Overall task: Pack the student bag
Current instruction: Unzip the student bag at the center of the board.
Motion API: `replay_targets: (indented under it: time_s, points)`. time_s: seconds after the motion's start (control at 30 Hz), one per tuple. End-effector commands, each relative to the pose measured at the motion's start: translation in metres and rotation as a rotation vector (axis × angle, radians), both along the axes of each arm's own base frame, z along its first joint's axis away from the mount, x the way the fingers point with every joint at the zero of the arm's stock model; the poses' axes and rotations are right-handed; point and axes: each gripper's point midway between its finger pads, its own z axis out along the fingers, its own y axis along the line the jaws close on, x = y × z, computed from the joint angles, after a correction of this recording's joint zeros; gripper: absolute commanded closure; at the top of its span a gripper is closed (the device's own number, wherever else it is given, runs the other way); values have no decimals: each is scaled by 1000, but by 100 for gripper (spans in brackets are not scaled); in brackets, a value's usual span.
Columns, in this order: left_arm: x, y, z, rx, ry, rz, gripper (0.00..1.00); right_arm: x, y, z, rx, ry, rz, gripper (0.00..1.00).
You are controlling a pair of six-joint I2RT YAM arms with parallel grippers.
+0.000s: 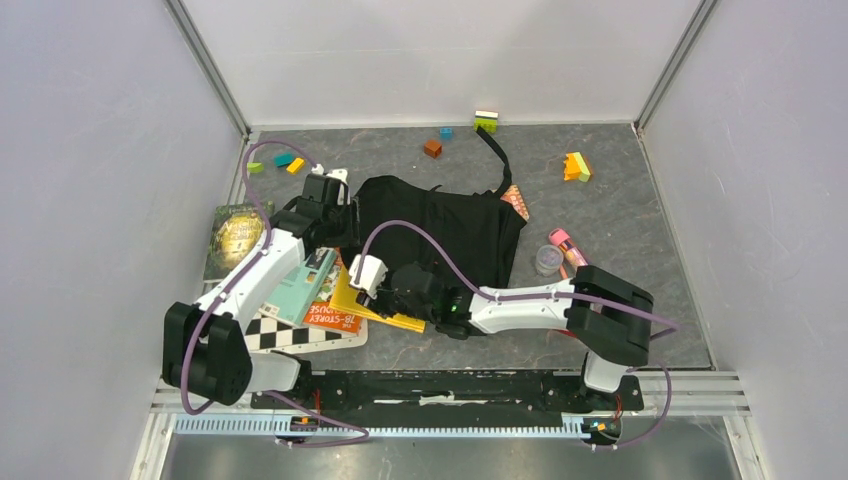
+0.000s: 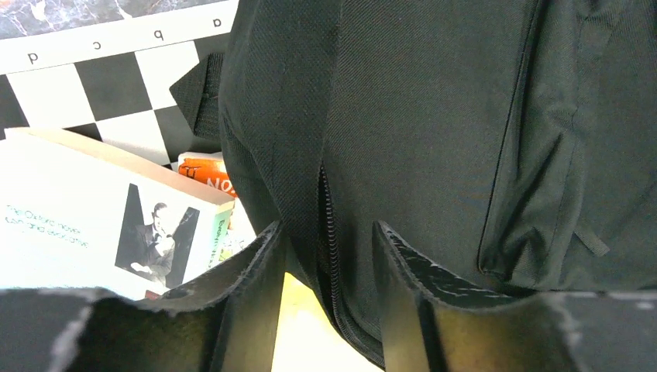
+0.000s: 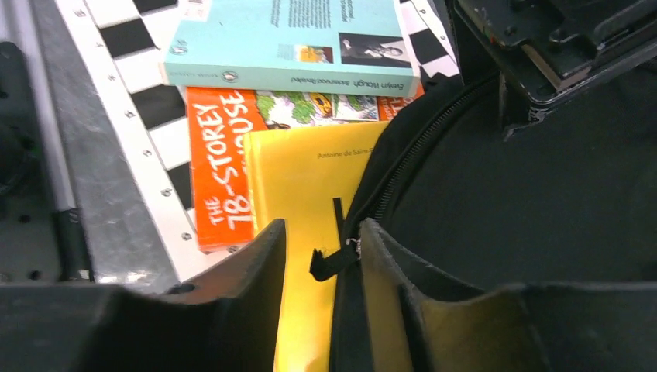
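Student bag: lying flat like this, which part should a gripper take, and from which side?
Probably best is the zipper edge of the student bag, coming from the side facing the books. The body lies flat and limp, offering little to pinch, while the zipper seam stands up as a narrow ridge that fits between two fingers.

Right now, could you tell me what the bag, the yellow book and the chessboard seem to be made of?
Bag: black woven fabric, matte; the fine weave, soft folds and stitched seams show it. Yellow book: paper with a thin, smooth card cover, probably a paperback. Chessboard: a flat printed sheet, perhaps card or vinyl; the look leaves that open.
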Motion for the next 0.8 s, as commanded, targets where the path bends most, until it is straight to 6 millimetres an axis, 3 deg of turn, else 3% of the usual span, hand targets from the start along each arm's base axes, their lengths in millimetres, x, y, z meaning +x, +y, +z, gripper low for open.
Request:
replay_targets:
  time_s: [0.0, 0.17, 0.4, 0.57, 0.77]
  points:
    - [6, 2, 6, 17, -40, -20, 53, 15, -1, 0, -49, -46, -71, 64]
    - [6, 4, 7, 23, -46, -14, 70, 14, -6, -4, -49, -32, -82, 100]
    - [6, 10, 8, 43, -57, 7, 95, 19, -26, -4, -53, -38, -154, 100]
    - [6, 12, 9, 54, -61, 15, 98, 23, -50, -11, -93, -21, -234, 100]
    - [6, 18, 11, 76, -72, 32, 98, 11, -83, -29, -131, 32, -259, 100]
